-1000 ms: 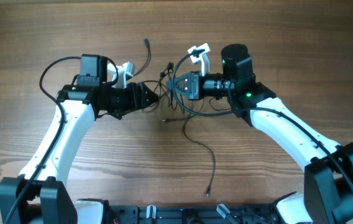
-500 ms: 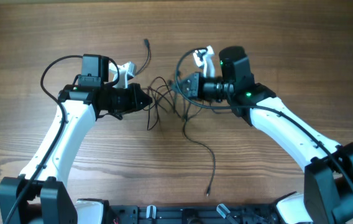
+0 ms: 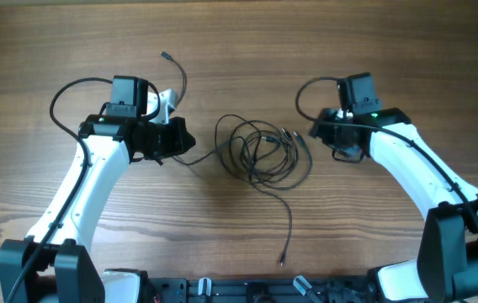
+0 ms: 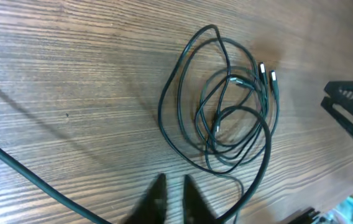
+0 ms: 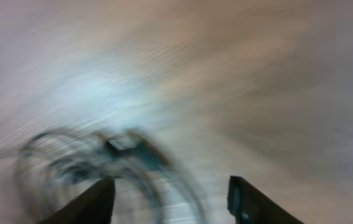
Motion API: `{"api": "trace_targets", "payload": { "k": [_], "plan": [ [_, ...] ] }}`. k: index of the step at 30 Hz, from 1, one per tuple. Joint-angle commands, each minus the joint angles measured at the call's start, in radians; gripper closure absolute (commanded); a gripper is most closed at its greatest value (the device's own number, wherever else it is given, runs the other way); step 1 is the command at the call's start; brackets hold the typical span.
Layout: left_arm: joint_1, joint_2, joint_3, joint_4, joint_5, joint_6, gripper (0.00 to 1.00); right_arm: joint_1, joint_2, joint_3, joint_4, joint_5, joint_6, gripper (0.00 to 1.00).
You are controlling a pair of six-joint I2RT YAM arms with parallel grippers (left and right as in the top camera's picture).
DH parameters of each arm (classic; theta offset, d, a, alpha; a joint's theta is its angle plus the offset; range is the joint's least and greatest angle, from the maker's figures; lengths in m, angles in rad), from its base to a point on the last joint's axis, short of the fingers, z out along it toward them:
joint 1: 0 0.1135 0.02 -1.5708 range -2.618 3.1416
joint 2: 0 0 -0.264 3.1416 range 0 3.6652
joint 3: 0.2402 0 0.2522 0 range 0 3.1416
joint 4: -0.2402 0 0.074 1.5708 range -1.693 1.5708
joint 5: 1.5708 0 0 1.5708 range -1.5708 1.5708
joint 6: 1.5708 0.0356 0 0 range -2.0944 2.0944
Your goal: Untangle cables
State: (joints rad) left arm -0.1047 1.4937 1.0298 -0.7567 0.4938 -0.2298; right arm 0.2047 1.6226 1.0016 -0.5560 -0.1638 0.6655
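Note:
The cables lie as a loose coil of thin black loops on the wooden table between my two arms. In the left wrist view the coil is sharp, with two small plugs at its right side. One strand runs from the coil to my left gripper and on up to a plug. My left gripper stands shut to a narrow slit, with that strand passing behind its tips. My right gripper hangs open and empty just right of the coil. The right wrist view is blurred; its gripper faces the coil.
A single cable tail trails from the coil toward the front edge and ends in a plug. A black rail runs along the table's front edge. My right gripper's fingers show at the right of the left wrist view.
My right gripper has opened, let go of the cables and pulled back to the right. The bundle has dropped and spread into a coil. My left gripper has shut and stayed about where it was.

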Motion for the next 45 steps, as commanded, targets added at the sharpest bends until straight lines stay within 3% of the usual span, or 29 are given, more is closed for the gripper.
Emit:
{"api": "trace_targets", "payload": {
  "k": [1,3,5,9,12,17,19,22,24,26,28,29,34,41,44,45],
  "plan": [
    [-0.005,-0.016,0.004,0.000,-0.005,0.005,0.68,0.014,0.007,0.005,0.034,-0.397,-0.197,0.35],
    [-0.005,-0.016,0.004,0.000,0.036,0.006,0.45,0.027,0.007,0.005,0.026,-0.451,-0.196,0.33],
    [-0.013,-0.016,0.004,0.001,0.055,0.006,0.34,0.048,0.007,0.005,0.023,-0.467,-0.195,0.30],
    [-0.070,-0.004,0.004,0.017,0.053,0.015,0.32,0.113,0.007,0.005,0.020,-0.446,-0.183,0.30],
    [-0.123,0.024,0.004,0.042,-0.026,0.014,0.30,0.151,0.008,0.005,0.006,-0.365,-0.112,0.30],
    [-0.181,0.059,0.004,0.074,-0.095,-0.009,0.29,0.185,0.008,0.005,0.009,-0.351,-0.115,0.28],
    [-0.192,0.059,0.004,0.092,-0.095,-0.059,0.36,0.185,0.007,0.005,0.011,-0.349,-0.113,0.28],
    [-0.200,0.059,0.004,0.098,-0.092,-0.071,0.83,0.185,0.008,0.005,0.016,-0.349,-0.113,0.29],
    [-0.201,0.058,0.005,0.109,-0.020,-0.070,0.96,0.185,0.008,0.005,0.017,-0.350,-0.113,0.27],
    [-0.195,0.045,0.007,0.173,0.169,-0.070,0.96,0.185,0.008,0.005,0.030,-0.384,-0.145,0.25],
    [-0.156,0.002,0.034,0.352,0.491,-0.096,0.96,0.185,0.007,0.005,0.063,-0.517,-0.310,0.22],
    [-0.143,-0.012,0.043,0.410,0.539,-0.138,0.96,0.185,0.007,0.005,0.069,-0.519,-0.322,0.21],
    [-0.093,-0.092,0.054,0.665,0.617,-0.346,0.96,0.185,0.007,0.005,0.163,-0.519,-0.326,0.21],
    [-0.095,-0.125,0.054,0.704,0.666,-0.406,0.96,0.185,0.007,0.005,0.414,-0.518,-0.196,0.20],
    [-0.092,-0.131,0.054,0.815,0.697,-0.456,0.96,0.185,0.007,0.005,0.470,-0.523,-0.146,0.21],
    [-0.092,-0.138,0.054,0.871,0.703,-0.482,0.96,0.185,0.007,0.005,0.480,-0.536,-0.139,0.26]
  ]
}}
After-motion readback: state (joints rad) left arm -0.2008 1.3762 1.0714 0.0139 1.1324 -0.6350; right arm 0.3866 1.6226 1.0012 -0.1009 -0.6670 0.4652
